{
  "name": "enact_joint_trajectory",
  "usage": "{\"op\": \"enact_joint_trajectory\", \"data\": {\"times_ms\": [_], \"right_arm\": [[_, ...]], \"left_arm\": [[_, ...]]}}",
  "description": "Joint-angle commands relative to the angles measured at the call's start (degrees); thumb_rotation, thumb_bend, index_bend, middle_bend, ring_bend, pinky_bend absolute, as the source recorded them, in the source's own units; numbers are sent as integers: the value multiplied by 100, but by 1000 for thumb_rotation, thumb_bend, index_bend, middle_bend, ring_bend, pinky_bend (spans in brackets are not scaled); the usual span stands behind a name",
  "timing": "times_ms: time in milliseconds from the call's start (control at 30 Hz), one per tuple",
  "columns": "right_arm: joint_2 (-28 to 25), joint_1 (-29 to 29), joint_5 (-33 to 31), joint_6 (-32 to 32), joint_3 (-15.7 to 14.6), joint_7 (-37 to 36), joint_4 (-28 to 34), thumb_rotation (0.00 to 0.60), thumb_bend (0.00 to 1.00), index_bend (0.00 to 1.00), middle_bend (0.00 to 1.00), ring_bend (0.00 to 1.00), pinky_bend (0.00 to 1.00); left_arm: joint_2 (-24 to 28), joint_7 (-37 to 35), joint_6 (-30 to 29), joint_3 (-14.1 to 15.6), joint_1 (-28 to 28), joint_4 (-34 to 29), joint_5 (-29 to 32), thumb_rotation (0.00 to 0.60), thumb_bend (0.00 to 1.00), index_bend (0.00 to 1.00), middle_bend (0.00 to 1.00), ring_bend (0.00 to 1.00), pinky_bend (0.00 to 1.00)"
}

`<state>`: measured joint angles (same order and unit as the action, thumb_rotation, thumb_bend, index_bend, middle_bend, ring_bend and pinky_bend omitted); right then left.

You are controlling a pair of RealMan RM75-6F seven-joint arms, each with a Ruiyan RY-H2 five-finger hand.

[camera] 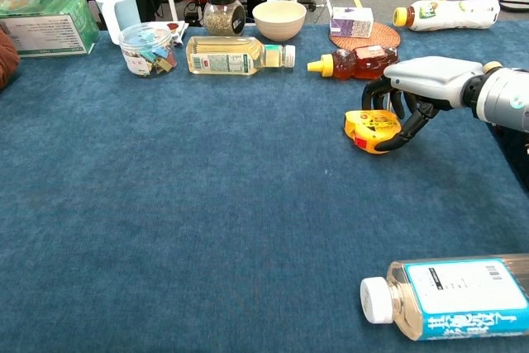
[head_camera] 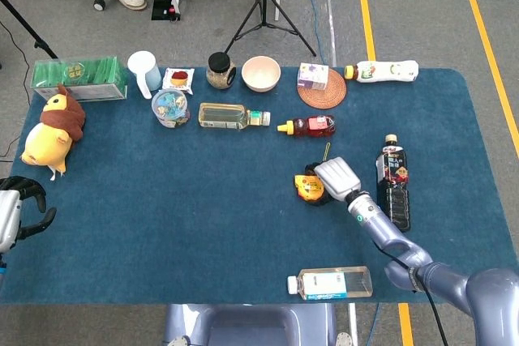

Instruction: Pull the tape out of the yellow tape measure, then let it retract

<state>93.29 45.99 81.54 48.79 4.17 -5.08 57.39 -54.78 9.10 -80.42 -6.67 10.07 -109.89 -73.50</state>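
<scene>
The yellow tape measure (head_camera: 310, 189) (camera: 371, 128) lies on the blue table cloth, right of centre. My right hand (head_camera: 336, 176) (camera: 426, 84) comes over it from the right. The fingers (camera: 390, 105) curl down behind the case and the thumb touches its front right side, so the hand grips it on the table. A little tape shows pulled out; a thin yellow strip (head_camera: 327, 151) pokes out beyond the hand. My left hand (head_camera: 18, 210) hangs at the table's far left edge, fingers apart, holding nothing.
A honey bottle (head_camera: 312, 126) (camera: 355, 62) lies just behind the tape measure. A black bottle (head_camera: 395, 182) lies to its right. A clear bottle (head_camera: 332, 283) (camera: 450, 299) lies at the front edge. An oil bottle (head_camera: 227, 116), jars, a bowl and a plush toy (head_camera: 50, 131) sit further left.
</scene>
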Motion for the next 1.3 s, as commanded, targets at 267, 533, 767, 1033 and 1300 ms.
{"op": "enact_joint_trajectory", "data": {"times_ms": [267, 533, 767, 1033, 1300], "right_arm": [[-136, -67, 186, 265, 54, -580, 242, 423, 228, 590, 598, 654, 611], [-642, -148, 330, 454, 36, -670, 1159, 423, 228, 590, 598, 650, 613], [-1199, -212, 356, 600, 86, -332, 2293, 426, 228, 589, 597, 649, 615], [-1584, -297, 258, 771, 202, 178, 3314, 425, 228, 588, 596, 648, 617], [-1638, -296, 62, 763, 310, 562, 3761, 423, 228, 588, 595, 647, 620]], "left_arm": [[52, 42, 99, -12, 63, -65, 7, 600, 293, 664, 458, 272, 282], [64, -87, 594, -74, 363, -229, 28, 600, 293, 664, 458, 280, 346], [-42, -55, 1519, -247, 995, -253, 334, 600, 290, 665, 458, 283, 350], [-463, 150, 2450, -559, 1887, -70, 838, 540, 281, 596, 368, 189, 227], [-945, -62, 3313, -939, 2771, 233, 1442, 370, 271, 554, 294, 114, 194]]}}
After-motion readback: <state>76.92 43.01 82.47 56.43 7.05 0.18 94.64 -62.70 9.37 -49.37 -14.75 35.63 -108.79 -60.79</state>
